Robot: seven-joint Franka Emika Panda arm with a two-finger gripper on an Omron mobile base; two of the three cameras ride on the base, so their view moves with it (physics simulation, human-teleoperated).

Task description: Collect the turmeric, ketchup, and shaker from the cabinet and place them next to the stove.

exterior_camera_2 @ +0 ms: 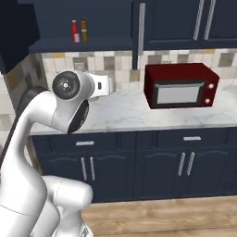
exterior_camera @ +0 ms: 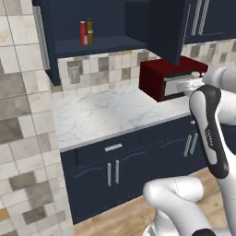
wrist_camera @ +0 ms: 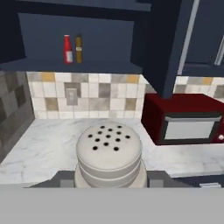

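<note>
Hand view: your gripper (wrist_camera: 109, 183) clasps the shaker (wrist_camera: 109, 155) by its lower body, above the counter (wrist_camera: 39, 148); judge it light, rigid and smooth, so grip its straight sides, not the dome.

Count: one ketchup (wrist_camera: 67, 49) | one turmeric (wrist_camera: 78, 48) | one shaker (wrist_camera: 109, 154) | one red microwave (exterior_camera_2: 180, 85) | one open cabinet (exterior_camera: 103, 44) | one marble counter (exterior_camera: 101, 115)

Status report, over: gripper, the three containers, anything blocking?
Gripper shut on shaker. Ketchup and turmeric on cabinet shelf. Microwave on counter, right.
</note>
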